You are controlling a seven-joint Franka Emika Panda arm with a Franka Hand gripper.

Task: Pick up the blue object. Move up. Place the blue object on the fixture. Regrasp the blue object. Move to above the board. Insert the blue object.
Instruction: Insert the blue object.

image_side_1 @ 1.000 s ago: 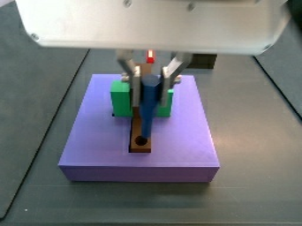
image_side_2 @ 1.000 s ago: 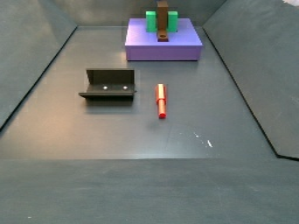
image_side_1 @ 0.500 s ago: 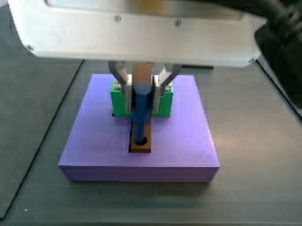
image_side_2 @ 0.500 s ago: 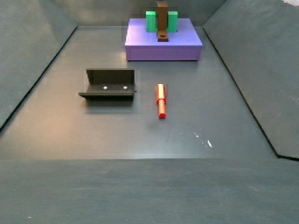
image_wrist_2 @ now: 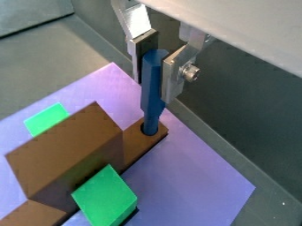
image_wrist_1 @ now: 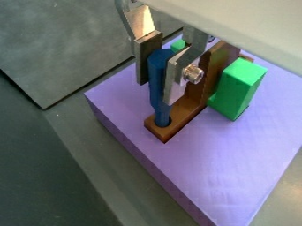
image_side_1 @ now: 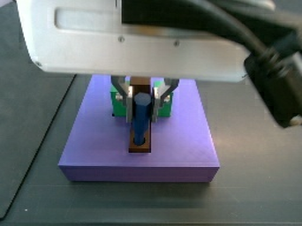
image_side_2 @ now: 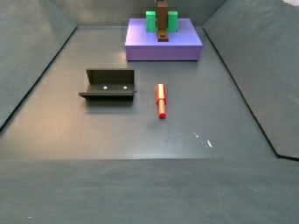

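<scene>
Inside gripper (image_wrist_1: 163, 62), blue object's (image_wrist_1: 158, 84) top visible

Floor (image_side_2: 140, 175): board (image_side_2: 163, 52), fixture (image_side_2: 108, 85), red peg (image_side_2: 162, 101); gripper (image_wrist_1: 160, 60) above.

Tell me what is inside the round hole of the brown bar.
The blue object's lower tip sits in the brown bar's hole, held upright by the tool above the board. Its depth is hidden.

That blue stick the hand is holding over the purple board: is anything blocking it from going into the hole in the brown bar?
Nothing visible does. The hand grips the blue object upright over the board, and the peg's lower tip already sits at the round hole in the brown bar. The green blocks stand to the sides, clear of it.
</scene>
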